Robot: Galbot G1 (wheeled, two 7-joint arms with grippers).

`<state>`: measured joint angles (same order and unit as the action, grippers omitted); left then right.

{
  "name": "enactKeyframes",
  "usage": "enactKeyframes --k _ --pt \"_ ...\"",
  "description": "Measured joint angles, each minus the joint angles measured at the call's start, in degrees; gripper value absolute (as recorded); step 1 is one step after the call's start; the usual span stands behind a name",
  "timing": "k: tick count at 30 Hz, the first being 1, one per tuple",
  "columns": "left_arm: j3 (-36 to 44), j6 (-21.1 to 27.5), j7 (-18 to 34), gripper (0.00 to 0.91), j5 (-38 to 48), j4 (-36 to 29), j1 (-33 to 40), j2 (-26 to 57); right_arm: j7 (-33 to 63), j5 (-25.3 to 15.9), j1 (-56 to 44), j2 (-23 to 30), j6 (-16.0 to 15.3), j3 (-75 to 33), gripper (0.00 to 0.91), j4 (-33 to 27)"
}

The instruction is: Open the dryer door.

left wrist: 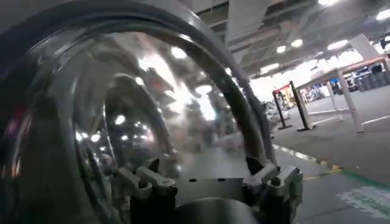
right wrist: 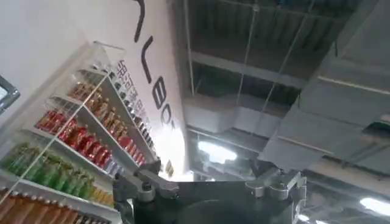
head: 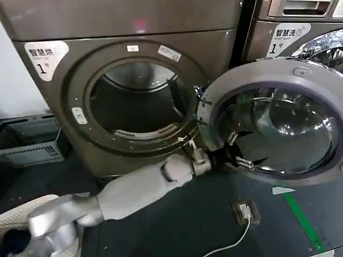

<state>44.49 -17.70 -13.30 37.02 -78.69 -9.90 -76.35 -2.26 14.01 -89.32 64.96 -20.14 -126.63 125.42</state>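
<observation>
— Where's the dryer door (head: 276, 120)?

— Swung wide to the right of the dryer (head: 80, 80), its glass bowl facing out, hinged at the drum opening (head: 139, 101). The drum looks dark inside, with a pale vent strip along its lower edge.

— And the arms?

— The left gripper (head: 231, 152) reaches from the lower left up to the door's lower inner edge, near the hinge. In the left wrist view its fingers (left wrist: 149, 179) stand spread apart just in front of the curved glass, nothing pinched between them. The right gripper (right wrist: 210, 182) points up at a ceiling, fingers likewise apart and holding nothing.

— What's around?

— A second machine (head: 300, 27) stands to the right, behind the open door, marked with a "1" like the dryer. The floor (head: 203, 219) is dark, with a green stripe (head: 303, 219), a small floor socket (head: 245, 211) and a white cable (head: 236, 240). Grey crates (head: 29, 139) sit left of the dryer. The right wrist view shows shelves of bottles (right wrist: 67, 146) against a white wall.
</observation>
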Motion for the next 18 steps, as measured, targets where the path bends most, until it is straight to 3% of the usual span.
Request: enactKeyframes --k 5,18 --pt "0.3 2.0 0.7 0.907 -0.1 -0.6 0.0 -0.2 0.2 0.3 -0.1 -0.1 0.0 -0.6 0.907 0.1" --pt "0.3 1.6 0.2 0.907 1.9 -2.4 -0.2 1.7 1.6 -0.6 -0.9 -0.1 -0.4 -3.0 0.907 -0.2"
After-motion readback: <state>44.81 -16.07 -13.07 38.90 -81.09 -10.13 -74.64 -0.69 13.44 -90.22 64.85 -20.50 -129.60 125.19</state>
